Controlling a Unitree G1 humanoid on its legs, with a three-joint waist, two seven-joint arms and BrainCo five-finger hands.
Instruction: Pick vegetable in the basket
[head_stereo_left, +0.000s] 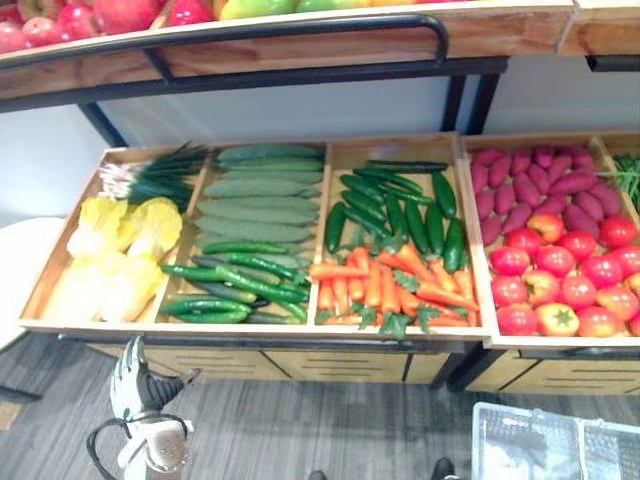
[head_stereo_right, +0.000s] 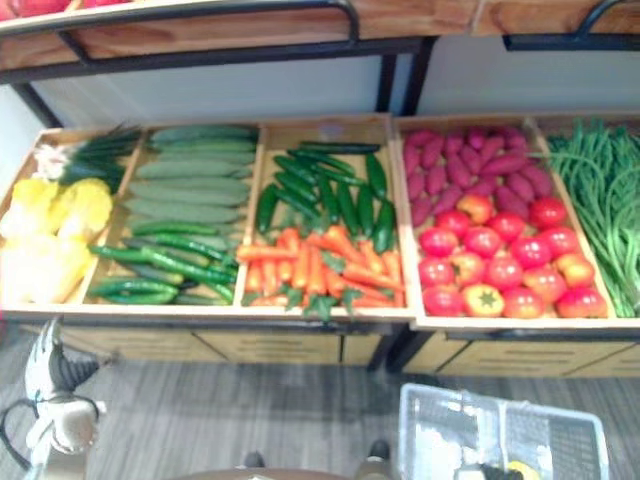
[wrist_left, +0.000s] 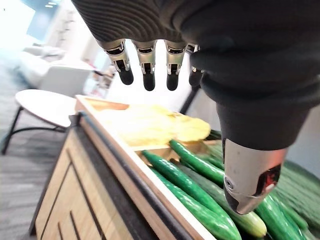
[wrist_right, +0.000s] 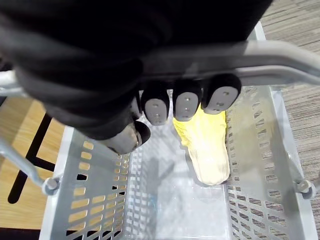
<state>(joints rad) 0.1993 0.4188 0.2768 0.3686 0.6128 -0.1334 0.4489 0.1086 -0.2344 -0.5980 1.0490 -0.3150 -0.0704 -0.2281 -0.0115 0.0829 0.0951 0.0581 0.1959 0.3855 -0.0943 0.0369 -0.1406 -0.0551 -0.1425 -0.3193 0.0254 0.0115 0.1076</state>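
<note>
1. The left hand (head_stereo_left: 138, 385) hangs low in front of the wooden crate (head_stereo_left: 260, 332), below its front rim. Its fingers are straight and loosely spread, the thumb stands apart, and it holds nothing.
2. The yellow leafy heads (head_stereo_left: 120, 250) fill the crate's leftmost front compartment, just past the rim. From the left fingers they lie ahead and upward, a little to the left. Their long axes run roughly front to back, leaning outward.
3. The slim cucumbers (head_stereo_left: 235, 285) lie in the next compartment to the right, also just past the rim and near the left hand. Most run across the compartment, nearly parallel to the rim, with their ends pointing left and right. In the left wrist view the thumb hovers close over them. A grasp here would probably need the fingers to close across that long axis, coming down from above the rim.
4. The carrots (head_stereo_left: 385, 285) lie further right with their leafy tops mostly toward the front. The tomatoes (head_stereo_left: 570, 280) lie beyond them. Both are well apart from the left hand.
5. The basket (head_stereo_right: 430, 420) hangs at the lower right. The right hand (wrist_right: 185, 102) has its fingers curled round the handle (wrist_right: 280, 55). 1 yellow vegetable (wrist_right: 207, 150) already lies in the basket, its long axis along the basket's length. With the right hand occupied, the left hand is the free one and the nearer to the crate.
</note>
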